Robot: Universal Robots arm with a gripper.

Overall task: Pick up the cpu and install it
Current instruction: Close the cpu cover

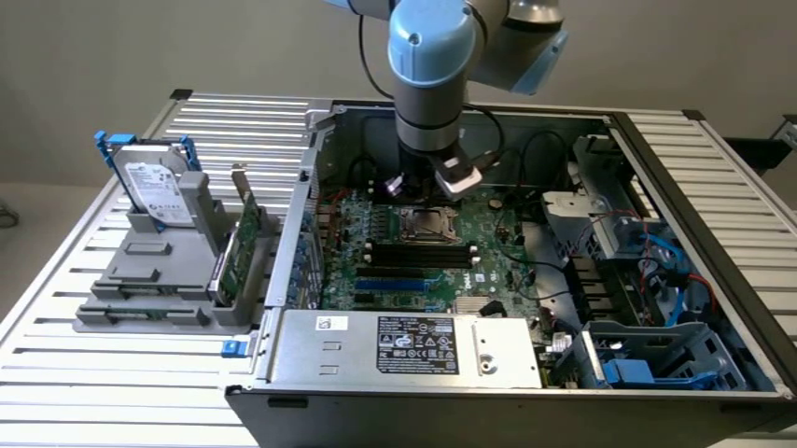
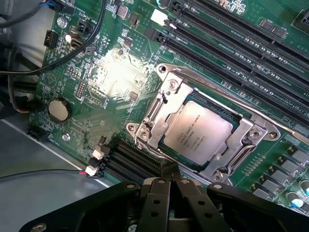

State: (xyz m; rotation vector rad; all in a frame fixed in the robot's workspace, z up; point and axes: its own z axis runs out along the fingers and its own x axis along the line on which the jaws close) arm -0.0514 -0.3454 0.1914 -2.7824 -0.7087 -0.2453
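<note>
One cpu (image 2: 195,133) in one socket (image 2: 251,137), one hard drive (image 1: 160,193), one power supply (image 1: 412,347), one robot arm (image 1: 430,70).

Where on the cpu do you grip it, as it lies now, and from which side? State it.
Judging by its pose, from straight above only: the cpu lies flat in the socket, with the metal frame over its edges. Only its flat silver top shows, so no edge offers a pinch; the frame would likely have to open first. The gripper hangs shut beside the socket.
</note>
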